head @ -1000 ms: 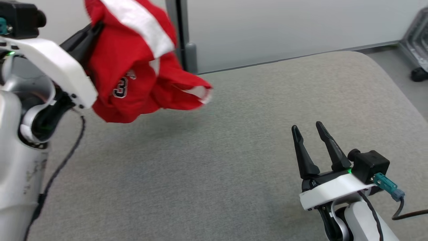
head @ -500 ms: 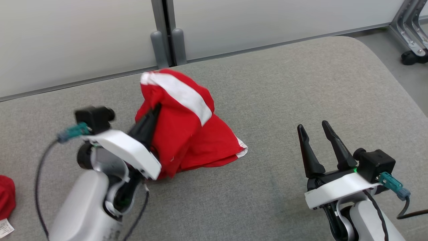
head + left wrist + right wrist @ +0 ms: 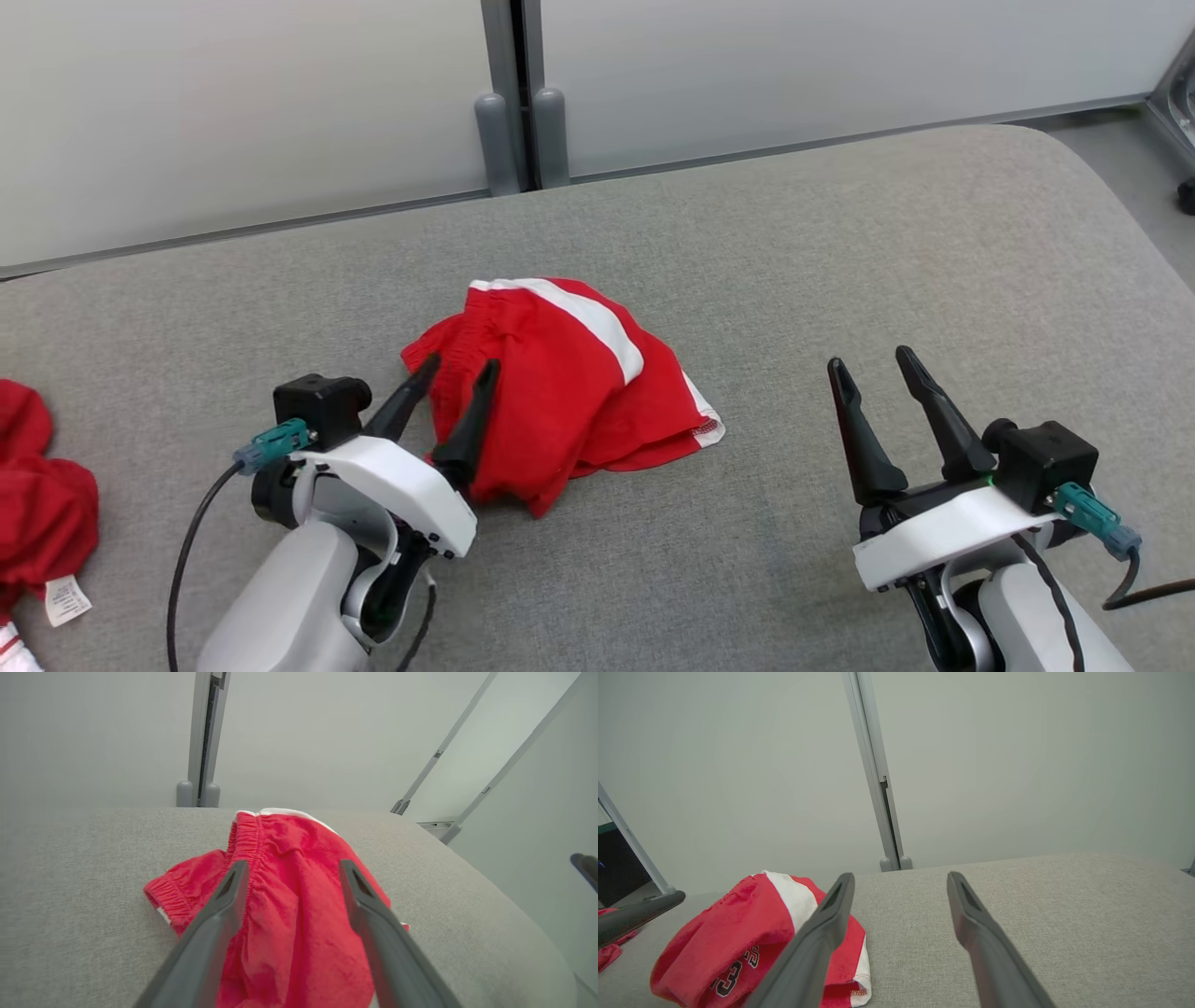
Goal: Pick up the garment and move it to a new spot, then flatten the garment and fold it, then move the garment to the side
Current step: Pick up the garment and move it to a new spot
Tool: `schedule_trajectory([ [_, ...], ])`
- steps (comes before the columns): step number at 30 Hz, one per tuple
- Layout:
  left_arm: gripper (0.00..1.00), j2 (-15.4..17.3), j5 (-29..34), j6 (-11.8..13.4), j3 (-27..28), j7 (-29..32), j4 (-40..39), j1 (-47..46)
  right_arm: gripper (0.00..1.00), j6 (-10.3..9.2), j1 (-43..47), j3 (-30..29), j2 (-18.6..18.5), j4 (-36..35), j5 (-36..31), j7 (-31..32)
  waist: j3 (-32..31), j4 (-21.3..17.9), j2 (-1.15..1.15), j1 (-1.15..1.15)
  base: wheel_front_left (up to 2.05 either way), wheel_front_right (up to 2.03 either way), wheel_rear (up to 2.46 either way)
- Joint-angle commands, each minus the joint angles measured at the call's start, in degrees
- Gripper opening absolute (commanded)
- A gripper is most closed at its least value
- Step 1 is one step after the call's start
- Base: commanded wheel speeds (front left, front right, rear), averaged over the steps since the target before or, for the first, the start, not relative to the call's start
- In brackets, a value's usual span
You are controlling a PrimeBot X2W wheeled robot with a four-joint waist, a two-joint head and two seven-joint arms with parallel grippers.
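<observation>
Red garment, shorts, crumpled mid grey padded surface; soft, light, limp, likely to sag and bunch; best hold: elastic waistband or hem corner; left gripper jaws apart over near edge, gripping nothing; right gripper spread, empty, well apart.

Garment mid-table, open surface rightward, wall behind

Left gripper came down & let go; garment, prev. held aloft, now lies crumpled on table.
</observation>
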Motion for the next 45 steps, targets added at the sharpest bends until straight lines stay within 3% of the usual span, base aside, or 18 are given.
schedule_trajectory([
  [1,1.00,0.83,0.73,-0.17,0.01,-0.83,-0.21,-0.75,1.00,0.09,0.42,-0.17,-0.52,-0.05,0.01,0.01,-0.31,0.56,0.00,0.00,0.00,0.00,0.00],
  [13,1.00,6.71,4.96,7.14,4.61,-7.81,-11.99,6.87,1.00,0.09,1.75,-2.07,-1.68,-1.72,-0.40,0.01,-2.50,3.13,0.00,0.00,0.00,0.00,0.00],
  [19,1.00,7.72,7.06,10.42,9.36,-8.98,-18.62,14.36,1.00,0.09,3.86,-2.92,-1.50,-3.21,-1.04,0.01,-3.99,4.60,0.00,0.00,0.00,0.00,0.00],
  [25,1.00,5.71,10.49,11.95,13.88,-9.05,-23.87,20.04,1.00,0.09,5.41,-3.57,-1.40,-4.12,-1.39,0.00,-4.62,5.70,0.00,0.00,0.00,0.00,0.00],
  [37,1.00,-2.48,18.29,9.89,19.24,-9.07,-26.03,26.28,1.00,0.09,8.14,-5.16,-1.20,-4.22,-1.83,0.01,-4.61,7.59,0.00,0.00,0.00,0.00,0.00],
  [45,1.00,-4.38,20.84,7.56,21.07,-9.07,-24.74,25.24,1.00,0.09,6.70,-4.77,-1.46,-3.77,-1.90,0.01,-4.68,7.48,0.00,0.00,0.00,0.00,0.00],
])
